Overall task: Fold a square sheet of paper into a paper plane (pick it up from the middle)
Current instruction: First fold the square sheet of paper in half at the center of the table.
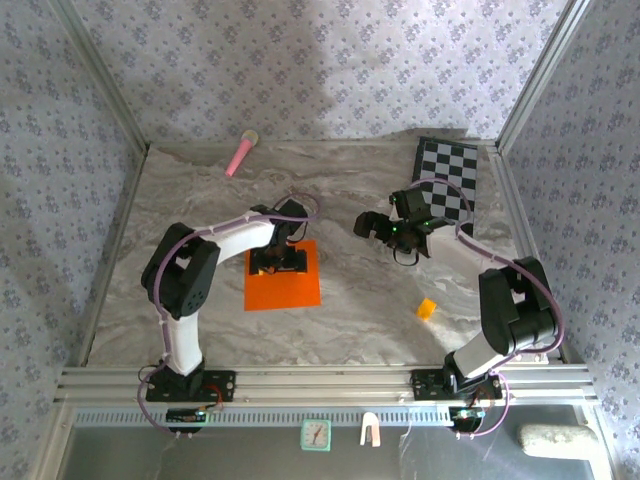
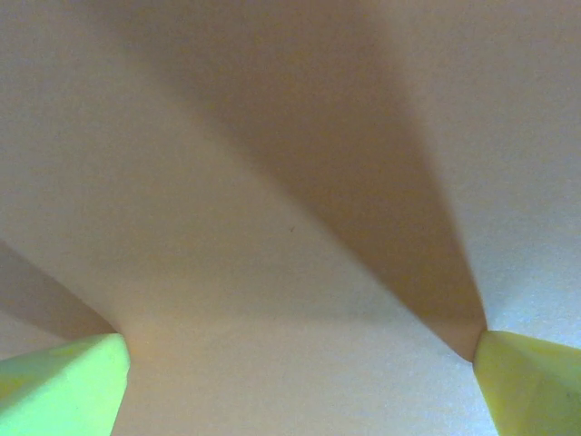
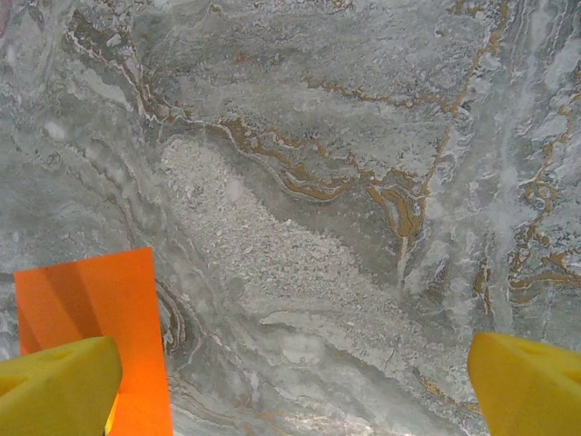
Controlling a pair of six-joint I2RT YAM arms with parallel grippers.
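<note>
Your square sheet of paper (image 1: 285, 285) lies flat and unfolded on the surface (image 1: 380, 300), left of centre and just ahead of the left arm. No crease shows, so I judge the folding not yet begun.

The left pincer (image 1: 278, 262) is down over the far half of the sheet, close to its midline rather than at a corner. That fits the instruction to lift it from the middle. In its wrist view the paper spans the frame between two fingertips (image 2: 64, 386) standing wide apart. It is low enough to cast a shadow, but you cannot tell whether the tips touch the paper. Nothing is pinched.

The right pincer (image 1: 368, 226) hangs above bare marble to the sheet's right, jaws wide apart and empty, with one edge of the orange sheet at the left of its own view. It looks parked there to leave the left arm room while being near enough to help with a fold.

The small yellow-orange block (image 1: 427, 309), the checkerboard (image 1: 447, 180) and the pink stick (image 1: 241, 152) sit well apart from the sheet.

Thin paper lying flat gives the tips little to catch. You will likely need to press and draw them together to raise a ridge.
</note>
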